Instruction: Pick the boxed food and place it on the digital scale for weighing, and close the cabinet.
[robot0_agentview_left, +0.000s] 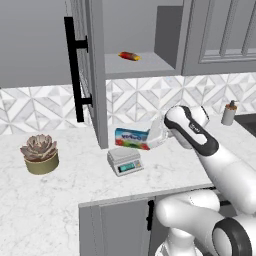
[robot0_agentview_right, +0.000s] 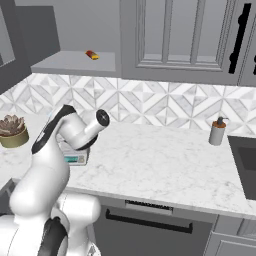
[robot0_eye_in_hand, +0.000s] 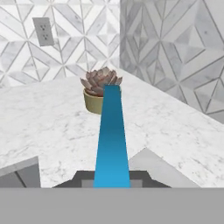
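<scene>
I see the cabinet (robot0_agentview_left: 92, 75) hanging open, its door swung out over the counter (robot0_agentview_left: 60, 200), since the boxed food came off that shelf and closing waits until the weighing is done. My gripper (robot0_agentview_left: 152, 135) is clamped on the boxed food (robot0_agentview_left: 131, 137), holding it edge-on just above and behind the digital scale (robot0_agentview_left: 124, 160), apart from its platform. The box is flat and blue, with a white label and a red-green base.
</scene>
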